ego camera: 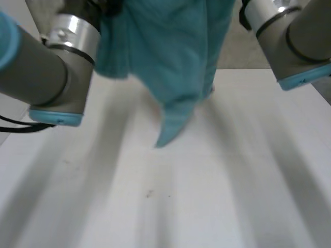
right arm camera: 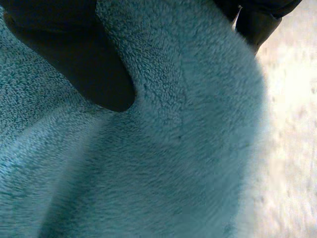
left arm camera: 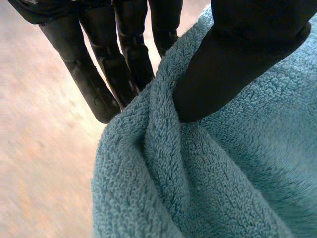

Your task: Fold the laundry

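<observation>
White desk (ego camera: pixel 207 196) sits below the teal towel (ego camera: pixel 176 57), hung at the far middle, one corner down, pinched between thumb and fingers by both the left hand (left arm camera: pixel 233 64) and the right hand (right arm camera: pixel 84 54), presumably so it drapes straight for folding.

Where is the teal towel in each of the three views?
Head view: teal towel hangs between the arms, above the white table.
Left wrist view: pinched between left hand thumb and fingers.
Right wrist view: pressed under right hand thumb.
Shared landmark: the white table beyond it.
</observation>
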